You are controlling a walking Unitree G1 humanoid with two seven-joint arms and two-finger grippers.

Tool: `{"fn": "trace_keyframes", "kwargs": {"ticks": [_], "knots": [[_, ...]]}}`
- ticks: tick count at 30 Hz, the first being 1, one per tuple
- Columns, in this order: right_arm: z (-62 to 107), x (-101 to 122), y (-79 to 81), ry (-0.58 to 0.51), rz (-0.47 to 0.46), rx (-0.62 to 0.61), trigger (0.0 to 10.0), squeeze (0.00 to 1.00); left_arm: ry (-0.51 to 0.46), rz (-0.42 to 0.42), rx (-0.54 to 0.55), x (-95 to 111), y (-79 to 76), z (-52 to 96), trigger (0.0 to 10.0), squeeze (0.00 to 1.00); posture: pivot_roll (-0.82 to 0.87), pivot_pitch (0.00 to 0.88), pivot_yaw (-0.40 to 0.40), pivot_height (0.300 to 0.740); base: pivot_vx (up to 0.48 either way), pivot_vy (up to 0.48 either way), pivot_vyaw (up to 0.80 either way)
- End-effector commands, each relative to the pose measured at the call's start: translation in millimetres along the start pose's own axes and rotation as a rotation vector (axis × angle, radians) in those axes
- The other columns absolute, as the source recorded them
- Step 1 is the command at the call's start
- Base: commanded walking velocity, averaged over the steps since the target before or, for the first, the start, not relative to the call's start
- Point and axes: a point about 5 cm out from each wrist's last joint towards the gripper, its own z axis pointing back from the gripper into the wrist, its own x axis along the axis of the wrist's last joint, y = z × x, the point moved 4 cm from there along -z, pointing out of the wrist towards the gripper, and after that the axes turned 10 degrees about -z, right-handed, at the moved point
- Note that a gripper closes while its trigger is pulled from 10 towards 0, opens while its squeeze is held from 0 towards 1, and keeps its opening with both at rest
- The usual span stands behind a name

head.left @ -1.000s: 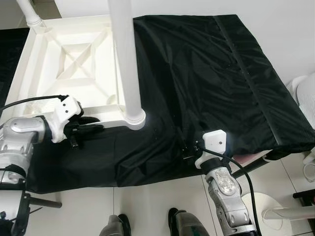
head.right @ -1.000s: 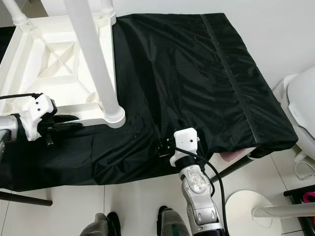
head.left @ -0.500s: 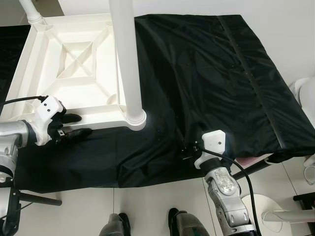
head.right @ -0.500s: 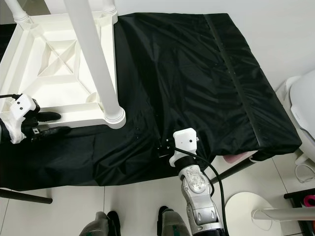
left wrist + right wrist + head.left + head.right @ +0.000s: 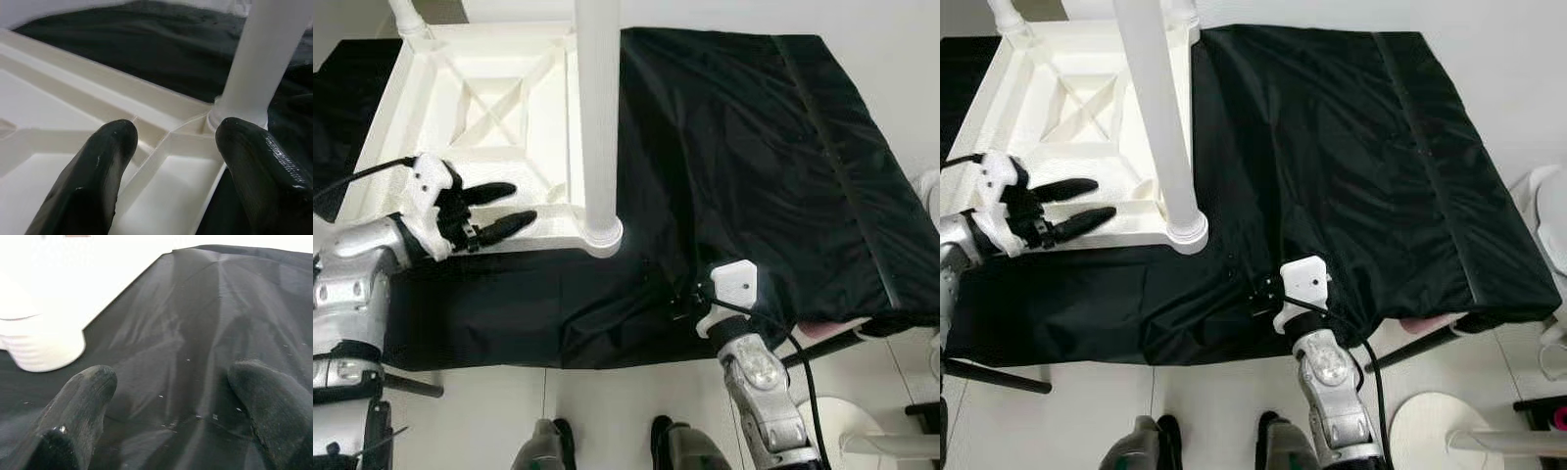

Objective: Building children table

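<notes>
Fingers spread on your left gripper (image 5: pixel 507 209), straddling the near rim of the upturned white table (image 5: pixel 499 108) at the far left. Your right gripper (image 5: pixel 171 396) is spread too, low over the black cloth (image 5: pixel 754 166) at its near edge. The white leg (image 5: pixel 597 117) stands upright in the table's near right corner socket, just right of your left fingertips. Open cloth runs near and right of the table. The underside shows crossed ribs in a square frame, and another leg (image 5: pixel 409 18) at the far left corner.
</notes>
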Motion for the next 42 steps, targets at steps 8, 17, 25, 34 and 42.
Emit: {"fn": "trace_keyframes", "kwargs": {"ticks": [8,17,25,34,42], "knots": [[3.3,-6.0,-7.5,0.017,-0.004,-0.033,10.0,0.0,0.056,0.083,0.506,-5.8,12.4,54.4,10.0,0.0,-0.09,0.194,0.044,0.74,0.0,0.0,0.0],[-12.6,7.5,-33.6,-0.023,0.048,-0.143,10.0,0.0,0.071,0.213,0.788,-17.0,-8.2,67.8,10.0,0.0,-0.07,0.159,0.022,0.74,0.0,0.0,0.0],[-19.2,13.6,-44.8,-0.045,0.112,-0.19,10.0,0.0,0.216,0.211,1.041,-39.7,-30.7,76.8,10.0,0.0,-0.08,0.119,0.027,0.74,0.0,0.0,0.0],[-19.3,12.5,-50.2,-0.053,0.097,-0.22,10.0,0.0,0.231,0.278,0.989,-44.2,-64.8,46.6,10.0,0.0,-0.08,0.098,0.027,0.74,0.0,0.0,0.0],[-22.0,11.2,-48.8,-0.051,0.087,-0.216,10.0,0.0,0.267,0.226,0.923,-39.2,-79.6,16.5,10.0,0.0,-0.09,0.09,0.01,0.74,0.0,0.0,0.0]]}}
